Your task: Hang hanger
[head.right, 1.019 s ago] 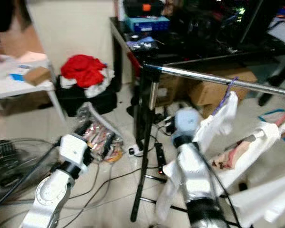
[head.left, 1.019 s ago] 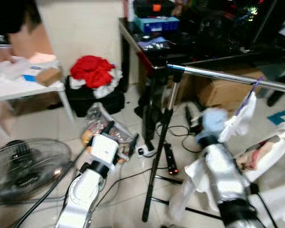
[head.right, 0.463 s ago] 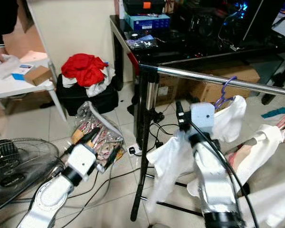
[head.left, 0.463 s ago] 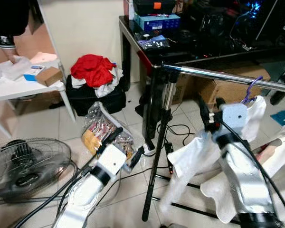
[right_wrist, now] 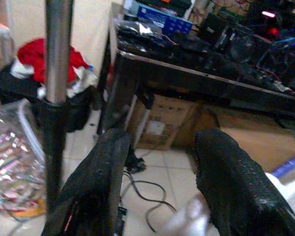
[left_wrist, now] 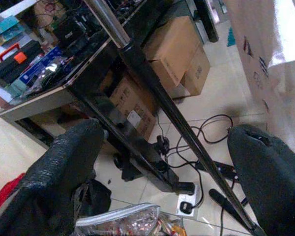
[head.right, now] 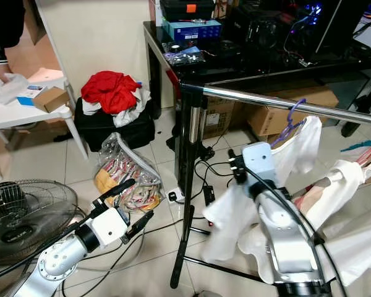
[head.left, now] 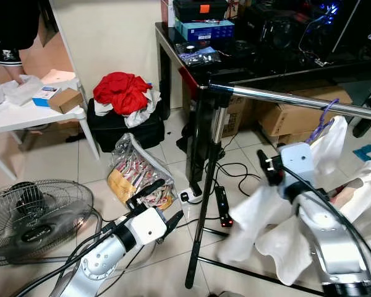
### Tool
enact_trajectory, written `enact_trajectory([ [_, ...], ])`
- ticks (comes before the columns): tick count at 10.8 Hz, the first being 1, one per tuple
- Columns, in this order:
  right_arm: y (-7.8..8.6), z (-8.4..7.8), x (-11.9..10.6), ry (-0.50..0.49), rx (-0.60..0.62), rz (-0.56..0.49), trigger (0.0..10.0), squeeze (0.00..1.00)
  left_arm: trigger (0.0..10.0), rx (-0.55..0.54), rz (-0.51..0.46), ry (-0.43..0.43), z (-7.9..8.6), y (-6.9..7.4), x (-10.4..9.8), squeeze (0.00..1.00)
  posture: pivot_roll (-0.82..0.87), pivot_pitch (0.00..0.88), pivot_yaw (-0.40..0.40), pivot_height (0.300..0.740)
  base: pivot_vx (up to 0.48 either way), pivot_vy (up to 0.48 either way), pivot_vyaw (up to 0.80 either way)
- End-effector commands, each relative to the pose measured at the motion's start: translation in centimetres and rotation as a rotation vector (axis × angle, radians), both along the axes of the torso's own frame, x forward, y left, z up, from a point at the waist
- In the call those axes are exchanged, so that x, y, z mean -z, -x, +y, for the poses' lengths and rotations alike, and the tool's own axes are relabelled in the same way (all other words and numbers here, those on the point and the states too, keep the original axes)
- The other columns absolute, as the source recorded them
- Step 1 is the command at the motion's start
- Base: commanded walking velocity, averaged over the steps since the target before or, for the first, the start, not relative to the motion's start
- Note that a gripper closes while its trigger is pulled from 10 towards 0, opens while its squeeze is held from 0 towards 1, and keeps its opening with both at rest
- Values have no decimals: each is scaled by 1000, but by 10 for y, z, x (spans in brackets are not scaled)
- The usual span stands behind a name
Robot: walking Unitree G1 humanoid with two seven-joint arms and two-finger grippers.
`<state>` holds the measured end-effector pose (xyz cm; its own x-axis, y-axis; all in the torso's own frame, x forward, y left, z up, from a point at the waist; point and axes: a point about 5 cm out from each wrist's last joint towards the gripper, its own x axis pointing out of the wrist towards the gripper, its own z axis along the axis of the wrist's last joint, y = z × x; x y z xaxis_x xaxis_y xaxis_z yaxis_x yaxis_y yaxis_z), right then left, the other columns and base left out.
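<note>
The purple hanger [head.right: 292, 127] with its white garment [head.right: 297, 154] already hooks the rail [head.right: 284, 104], so hanging looks done; my right gripper [right_wrist: 160, 182] is spread, empty (left gripper [left_wrist: 162, 162] spread too).

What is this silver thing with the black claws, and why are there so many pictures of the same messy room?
It is a robot that tidies homes. The silver tubes are its arms, and each ends in a gripper with two black fingers. Two pictures come from cameras in its head, like eyes looking down. The other two come from tiny cameras on its wrists, so you see the black fingers up close.

The left gripper hangs low over the floor, fingers open, holding nothing. The right gripper is raised beside a white shirt. That shirt hangs from a purple hanger on the shiny metal rail. The right gripper's fingers are apart, holding nothing.

Around it are a fan, a red cloth pile and a bag of snacks.
</note>
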<state>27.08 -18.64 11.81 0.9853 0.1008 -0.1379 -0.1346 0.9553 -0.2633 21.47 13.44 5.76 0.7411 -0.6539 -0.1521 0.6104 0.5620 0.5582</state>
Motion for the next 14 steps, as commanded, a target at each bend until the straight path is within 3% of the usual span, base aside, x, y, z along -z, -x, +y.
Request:
enact_trajectory([
  [1, 2, -8, -2, 16, 30, 2, 10000, 0, 10000, 26, -6, -20, -2, -1, 1, 0, 27, 0, -17, 740, 0, 0, 0],
  [4, 8, -29, -19, 98, 122, -73, 10000, 0, 10000, 39, 1, 3, -12, 2, 6, 0, 9, 0, -26, 740, 0, 0, 0],
  [7, 23, -42, -30, 154, 212, -132, 10000, 0, 10000, 41, 3, 17, -15, 2, 7, 0, -6, 0, -35, 740, 0, 0, 0],
  [11, 30, -19, -8, -39, 155, 60, 10000, 0, 10000, 64, -11, 22, -22, -3, 5, 0, -29, 13, -37, 740, 0, 0, 0],
  [14, 28, -16, 6, -24, 181, 171, 10000, 0, 10000, 68, -17, 32, -26, -4, 5, 0, -34, 20, -42, 740, 0, 0, 0],
])
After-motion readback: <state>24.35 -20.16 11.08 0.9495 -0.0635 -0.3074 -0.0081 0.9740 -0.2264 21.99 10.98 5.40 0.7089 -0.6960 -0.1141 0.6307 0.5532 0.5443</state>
